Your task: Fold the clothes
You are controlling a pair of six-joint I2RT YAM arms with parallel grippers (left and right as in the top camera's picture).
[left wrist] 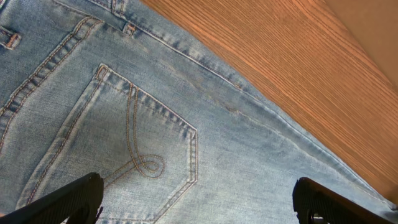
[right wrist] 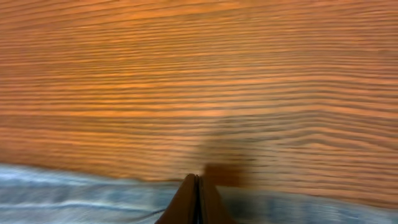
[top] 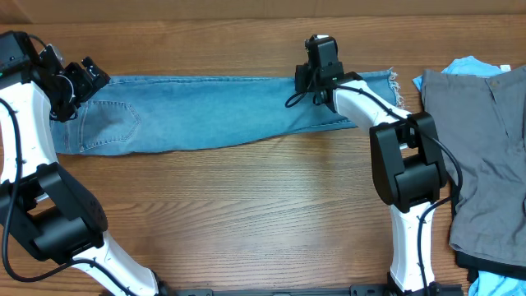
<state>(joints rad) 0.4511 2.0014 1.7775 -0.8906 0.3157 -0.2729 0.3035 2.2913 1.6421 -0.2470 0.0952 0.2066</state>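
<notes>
— Wood, brown and streaky-grained: that is the table, with a tan strip beyond its far edge. What lies on it?

— The jeans, light-blue denim, flat and stretched along the far side. The waist is toward the left arm, the frayed hem toward the right. At the table's right end the grey trousers lie over a bright-blue garment, apart from the jeans.

— And the left fingers?

— Spread wide, holding nothing, hanging over the denim beside the back pocket. The left gripper sits over the waist end. Behind it the white arm curves down to its base at the near left edge.

— The right gripper?

— Pressed shut, tips down at the denim's far edge toward the hem end. No cloth is pinched between them. Its wrist leans over the leg, and the arm runs across the jeans to a dark elbow and the near edge.
</notes>
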